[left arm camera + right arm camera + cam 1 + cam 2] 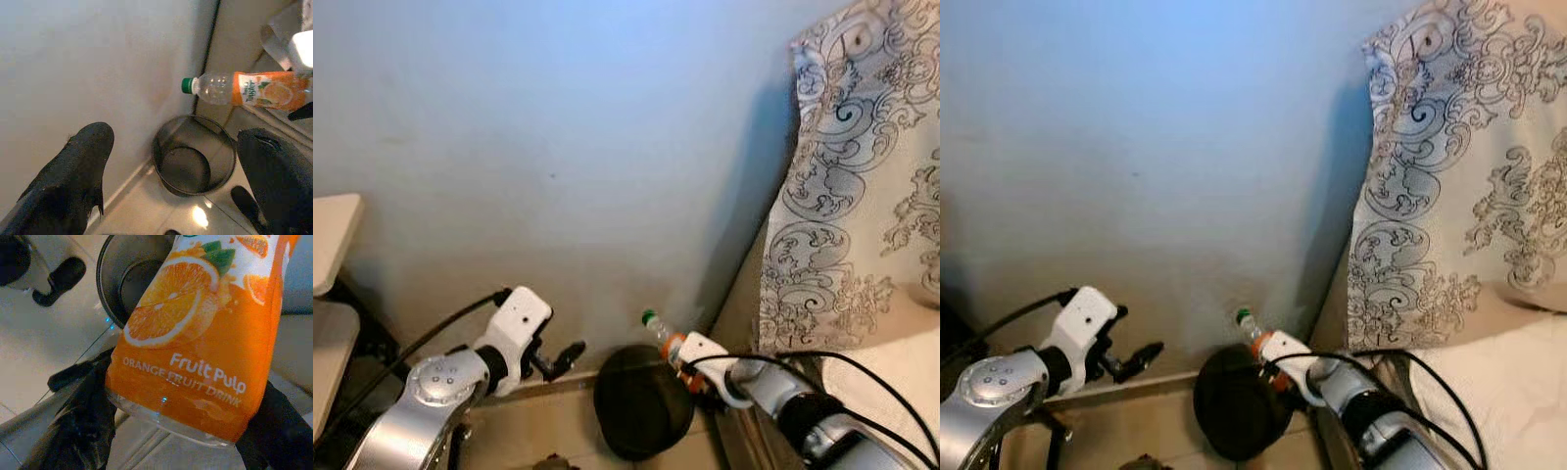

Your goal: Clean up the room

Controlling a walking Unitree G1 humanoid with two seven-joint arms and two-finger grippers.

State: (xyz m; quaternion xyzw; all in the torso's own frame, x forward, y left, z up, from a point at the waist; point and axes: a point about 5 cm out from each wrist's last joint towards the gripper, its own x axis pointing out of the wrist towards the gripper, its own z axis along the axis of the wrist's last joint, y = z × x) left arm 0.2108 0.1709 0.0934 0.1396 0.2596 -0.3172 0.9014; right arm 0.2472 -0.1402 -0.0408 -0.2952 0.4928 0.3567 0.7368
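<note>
My right hand [176, 421] is clamped around an orange drink bottle [244, 89], held sideways just above the round black bin [193, 156] on the floor by the pale wall [558, 147]. To drop it cleanly, I judge the bottle should sit over the bin's middle and tip cap-down before I let go, since its green cap reaches toward the rim. My left hand [563, 357] hovers open and empty beside the bin. A patterned cloth [862, 166] hangs close on the right.
</note>
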